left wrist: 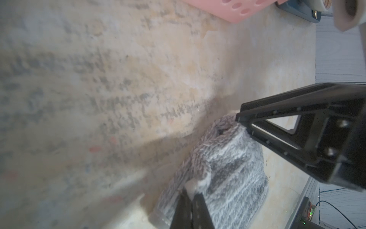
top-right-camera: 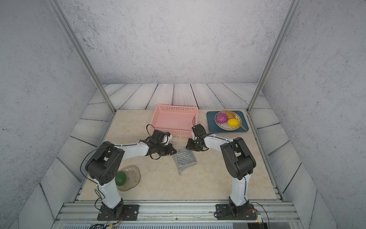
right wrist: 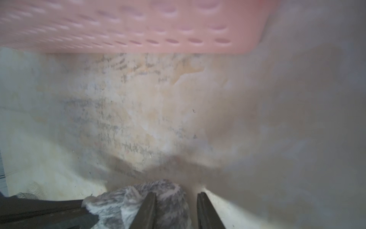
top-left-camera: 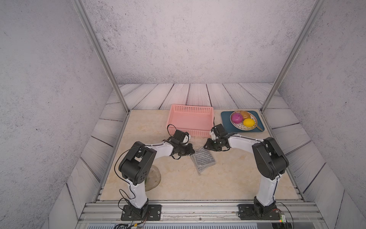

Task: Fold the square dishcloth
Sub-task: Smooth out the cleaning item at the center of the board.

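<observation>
The left arm (top-left-camera: 136, 164), nearest with the right arm (top-left-camera: 269, 156), hides part of a clear glass dish (top-right-camera: 132, 174). The beige marbled tabletop (top-left-camera: 178, 186) has open room along its near edge. Mid-table, near the pink perforated plastic basket (top-left-camera: 191, 107), the grey-and-white striped square dishcloth (top-left-camera: 204, 161) runs lengthways toward that edge, its far end bunched. The left gripper (top-left-camera: 192, 151) pinches one far corner; the right gripper (top-left-camera: 205, 146) has its jaws parted at the other.

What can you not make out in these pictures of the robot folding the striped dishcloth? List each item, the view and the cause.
- Far corners of the square dishcloth: both top views, covered by the left gripper and right gripper.
- Glass bowl: top left view, partly behind the left arm.
- Pink basket: right wrist view, blurred, cut off by the frame edge.
</observation>
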You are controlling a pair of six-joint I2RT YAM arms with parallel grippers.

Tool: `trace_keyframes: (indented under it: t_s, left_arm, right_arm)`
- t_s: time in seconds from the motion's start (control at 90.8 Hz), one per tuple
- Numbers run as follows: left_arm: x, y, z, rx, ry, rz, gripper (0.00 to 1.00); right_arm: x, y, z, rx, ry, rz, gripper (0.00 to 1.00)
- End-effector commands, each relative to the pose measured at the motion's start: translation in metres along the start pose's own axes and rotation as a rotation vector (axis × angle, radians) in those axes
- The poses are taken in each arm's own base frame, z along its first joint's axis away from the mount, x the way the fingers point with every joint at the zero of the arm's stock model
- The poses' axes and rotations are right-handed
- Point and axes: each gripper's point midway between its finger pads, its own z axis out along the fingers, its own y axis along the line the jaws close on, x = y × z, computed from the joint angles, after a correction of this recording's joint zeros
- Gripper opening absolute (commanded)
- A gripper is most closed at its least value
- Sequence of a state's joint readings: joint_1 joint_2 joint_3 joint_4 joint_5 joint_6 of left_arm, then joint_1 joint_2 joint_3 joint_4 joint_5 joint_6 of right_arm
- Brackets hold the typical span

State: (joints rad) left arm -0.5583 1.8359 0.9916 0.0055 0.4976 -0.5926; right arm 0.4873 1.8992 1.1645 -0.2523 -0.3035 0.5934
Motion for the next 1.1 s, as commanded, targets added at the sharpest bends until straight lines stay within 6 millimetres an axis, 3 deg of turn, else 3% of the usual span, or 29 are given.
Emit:
trace_keyframes:
  t_s: [0.0,0.11,0.253,0.396,0.671,0.925,1.09]
  left_arm:
    - [-0.002,-0.004,-0.005,0.003,-0.017,0.008,0.00]
    - [-0.001,-0.004,-0.005,0.008,-0.016,0.008,0.00]
    - [0.000,-0.006,-0.010,0.012,-0.021,0.006,0.00]
    - [0.003,-0.007,-0.017,0.010,-0.028,0.004,0.00]
    - [0.012,-0.005,-0.023,0.007,-0.023,-0.015,0.00]
    - [0.020,0.020,-0.016,-0.094,-0.014,-0.014,0.00]
    - [0.024,0.033,-0.007,-0.123,-0.007,-0.027,0.29]
  right_arm:
    - [0.004,0.006,0.003,-0.053,0.015,0.007,0.34]
    - [0.010,0.005,0.008,-0.071,0.029,0.022,0.32]
    - [0.016,0.000,0.011,-0.070,0.036,0.055,0.12]
    - [0.020,-0.007,0.003,-0.039,0.011,0.081,0.00]
    - [0.020,-0.019,-0.013,0.025,-0.054,0.130,0.00]
    - [0.019,-0.018,-0.014,0.018,-0.061,0.138,0.00]
    - [0.020,-0.019,-0.012,0.018,-0.064,0.133,0.05]
